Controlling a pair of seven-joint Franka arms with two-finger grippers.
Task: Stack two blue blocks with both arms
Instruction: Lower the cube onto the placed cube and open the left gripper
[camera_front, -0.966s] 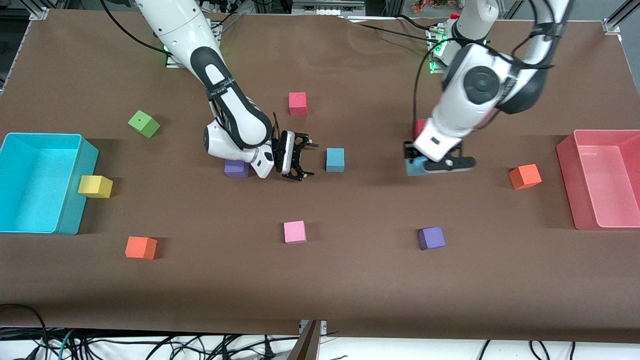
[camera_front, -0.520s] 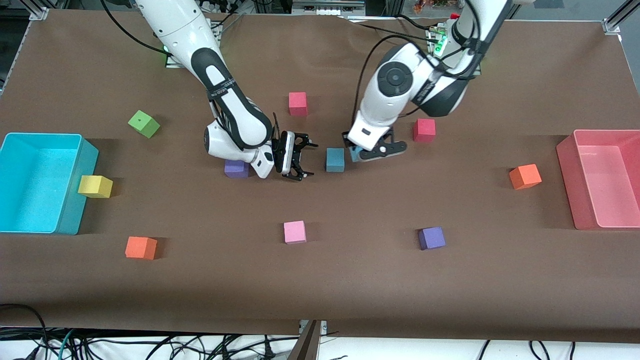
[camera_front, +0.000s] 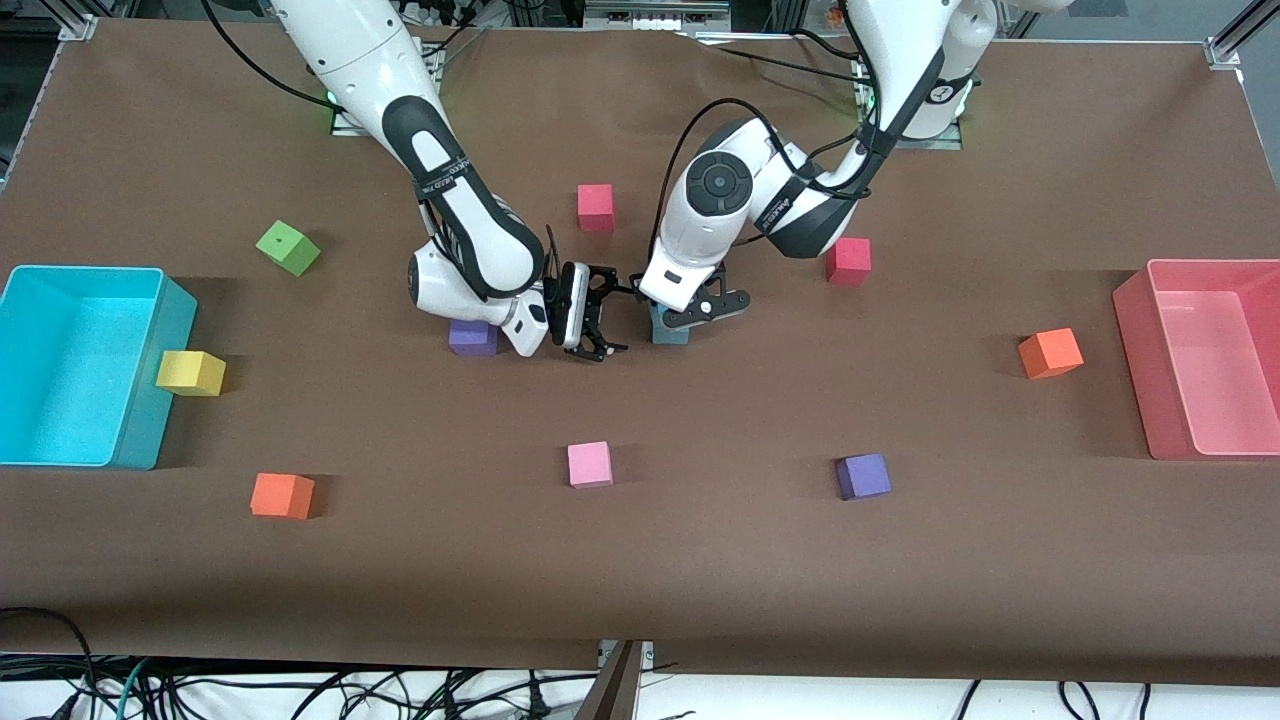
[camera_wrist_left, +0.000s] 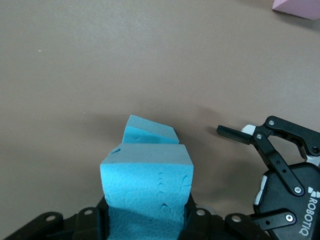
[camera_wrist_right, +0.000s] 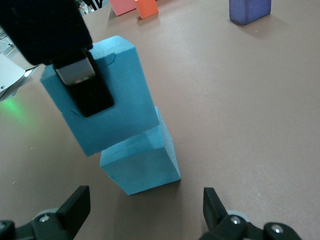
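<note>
Blue block (camera_wrist_right: 102, 95) (in left gripper (camera_front: 690, 312)) over second blue block (camera_wrist_right: 140, 162).

The left gripper (camera_front: 690, 312) holds one blue block (camera_wrist_right: 102, 95) over the other blue block (camera_wrist_right: 142, 162); the right gripper (camera_front: 600, 318) waits beside them.

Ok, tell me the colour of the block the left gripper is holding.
Light blue, the held block in the left gripper; clearest in the right wrist view.

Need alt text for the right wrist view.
The left end effector holds a blue block directly above a second blue block on the table. The right end effector is open beside them.
</note>
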